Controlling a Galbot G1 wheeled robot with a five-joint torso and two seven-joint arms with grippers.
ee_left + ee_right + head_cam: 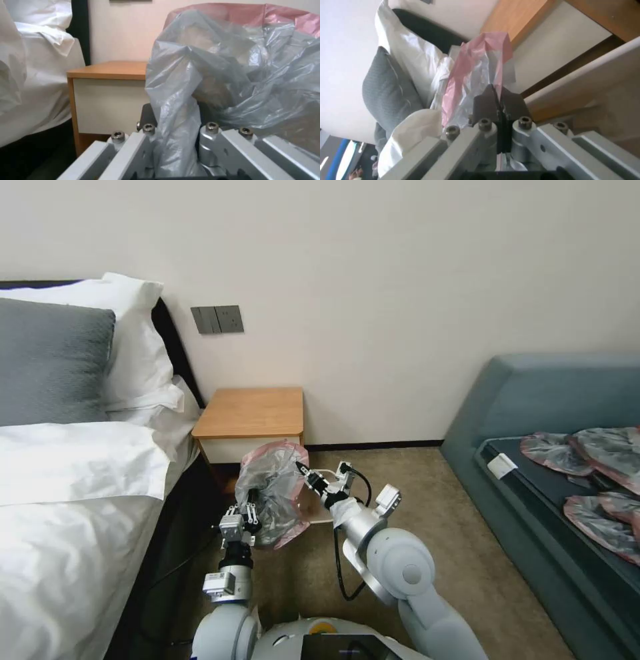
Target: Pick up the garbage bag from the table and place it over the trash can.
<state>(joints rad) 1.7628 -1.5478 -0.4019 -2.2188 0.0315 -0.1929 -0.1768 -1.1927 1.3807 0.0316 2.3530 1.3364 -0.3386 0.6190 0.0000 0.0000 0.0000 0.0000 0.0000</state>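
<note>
Both claws, left claw (250,511) and right claw (303,470), clench the garbage bag (273,493) stretched between them.

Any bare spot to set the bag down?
Table top is bare, bordered by wall and pillows. Crowded below its front: left gripper and right gripper hold the garbage bag there. Sofa seat carries more bags.

You have soft, even light in the head view, with no hard shadows on the wall (400,280); only the gap beside the bed (73,500) is dark. In the left wrist view the garbage bag (233,75) shows pale glare on its creases. In the right wrist view the pillows (396,82) look soft and blurred.
</note>
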